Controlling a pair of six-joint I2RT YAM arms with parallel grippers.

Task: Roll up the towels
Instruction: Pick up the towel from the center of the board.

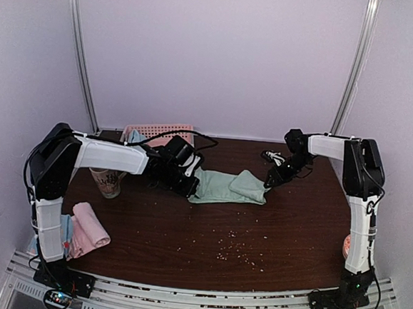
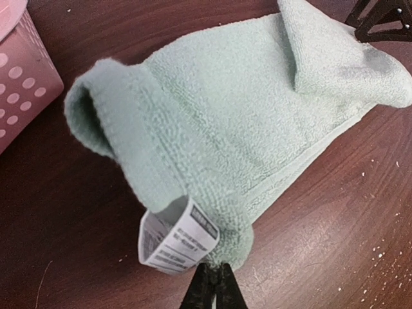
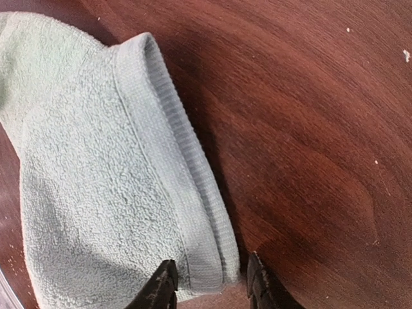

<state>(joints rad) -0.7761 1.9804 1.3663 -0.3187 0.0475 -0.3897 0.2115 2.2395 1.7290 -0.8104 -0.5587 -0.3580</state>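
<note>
A pale sage green towel (image 1: 225,187) lies partly folded at the middle back of the table. In the left wrist view the towel (image 2: 238,122) has its left end curled over, with a white label (image 2: 177,238) at its near corner. My left gripper (image 1: 190,182) is shut on that corner next to the label, jaws pinched together (image 2: 215,280). My right gripper (image 1: 270,181) is at the towel's right end. Its jaws stand open (image 3: 209,283) astride the folded hem (image 3: 193,193), not closed on it. A rolled pink towel (image 1: 90,224) lies front left on a light blue towel (image 1: 63,228).
A pink perforated basket (image 1: 158,131) stands at the back left, its corner showing in the left wrist view (image 2: 26,84). A patterned cup (image 1: 106,182) stands left of the left gripper. Crumbs (image 1: 231,246) dot the dark wooden table (image 1: 185,239). A small black-and-white part of my right gripper shows at the back right.
</note>
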